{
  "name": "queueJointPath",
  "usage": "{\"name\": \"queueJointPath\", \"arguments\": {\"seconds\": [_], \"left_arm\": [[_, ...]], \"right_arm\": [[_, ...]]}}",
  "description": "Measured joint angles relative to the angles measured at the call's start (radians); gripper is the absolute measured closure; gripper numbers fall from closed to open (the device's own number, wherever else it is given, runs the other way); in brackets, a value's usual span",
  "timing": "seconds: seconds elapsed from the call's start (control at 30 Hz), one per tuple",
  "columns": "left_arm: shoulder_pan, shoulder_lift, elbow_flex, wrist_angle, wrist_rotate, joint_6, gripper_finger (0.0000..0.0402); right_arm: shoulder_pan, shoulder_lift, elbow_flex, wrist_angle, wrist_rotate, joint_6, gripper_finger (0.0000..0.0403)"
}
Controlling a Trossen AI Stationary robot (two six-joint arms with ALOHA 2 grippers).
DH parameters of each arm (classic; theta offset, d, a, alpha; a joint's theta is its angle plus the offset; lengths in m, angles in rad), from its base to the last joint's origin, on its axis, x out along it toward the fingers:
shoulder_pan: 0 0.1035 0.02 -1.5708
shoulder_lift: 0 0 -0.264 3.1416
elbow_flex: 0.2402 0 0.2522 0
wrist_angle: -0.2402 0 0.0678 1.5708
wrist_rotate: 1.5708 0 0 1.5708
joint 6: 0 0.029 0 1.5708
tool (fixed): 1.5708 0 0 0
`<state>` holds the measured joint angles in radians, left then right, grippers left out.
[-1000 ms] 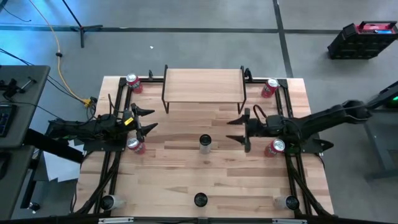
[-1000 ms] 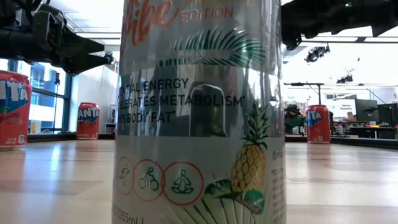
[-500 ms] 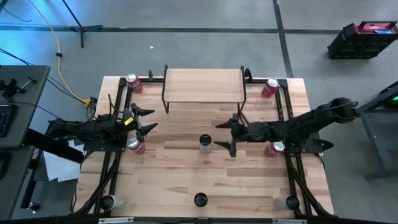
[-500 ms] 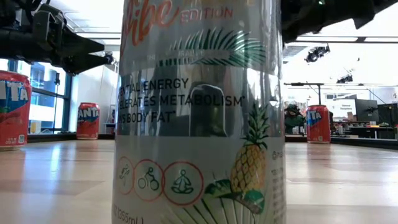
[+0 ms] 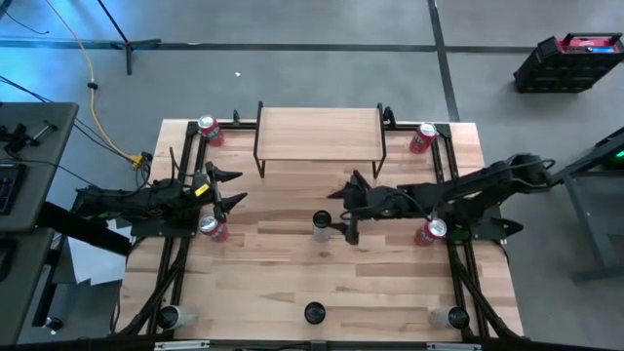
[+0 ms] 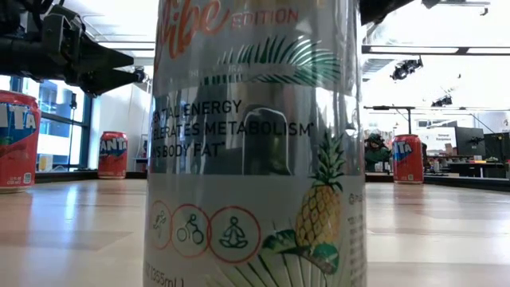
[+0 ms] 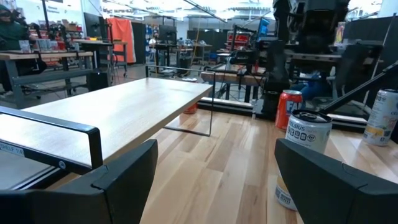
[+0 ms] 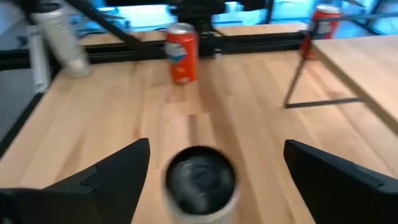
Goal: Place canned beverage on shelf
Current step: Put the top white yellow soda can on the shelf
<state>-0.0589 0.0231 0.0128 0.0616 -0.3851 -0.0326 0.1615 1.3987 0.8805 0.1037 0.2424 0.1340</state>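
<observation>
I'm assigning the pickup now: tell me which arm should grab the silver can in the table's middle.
Right. The right gripper hangs open right beside the silver can, which sits between its fingers in the right wrist view. The left gripper waits open near the table's left edge, by a red can.

In the low view the tall silver can close to the camera carries the most print: "EDITION" at its top beside a cut-off script word ending "ibe", then the partly cut lines "TAL ENERGY", "ERATES METABOLISM" and "S BODY FAT", with "355mL" at the bottom edge. Two orange cans behind show "NTA" and "ANTA". In the left wrist view the silver can's rim reads "CELSIUS"
</observation>
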Motion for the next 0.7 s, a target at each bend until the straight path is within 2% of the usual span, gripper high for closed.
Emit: {"name": "queueJointPath", "arguments": {"seconds": [0.13,0.3,0.5,0.7], "left_arm": [[0.000,0.000,0.000,0.000,0.000,0.000,0.0088],[0.000,0.000,0.000,-0.001,0.000,0.000,0.0088],[0.000,0.000,0.000,0.000,0.000,0.000,0.0088],[0.000,0.000,0.000,0.000,0.000,0.000,0.0088]], "right_arm": [[-0.042,0.033,0.031,-0.022,-0.013,0.031,0.0009],[-0.071,0.056,0.068,-0.116,-0.137,-0.010,0.0005],[-0.071,0.054,0.144,-0.276,-0.146,0.016,0.0005],[-0.058,0.056,0.195,-0.340,-0.172,-0.027,0.0005]]}}
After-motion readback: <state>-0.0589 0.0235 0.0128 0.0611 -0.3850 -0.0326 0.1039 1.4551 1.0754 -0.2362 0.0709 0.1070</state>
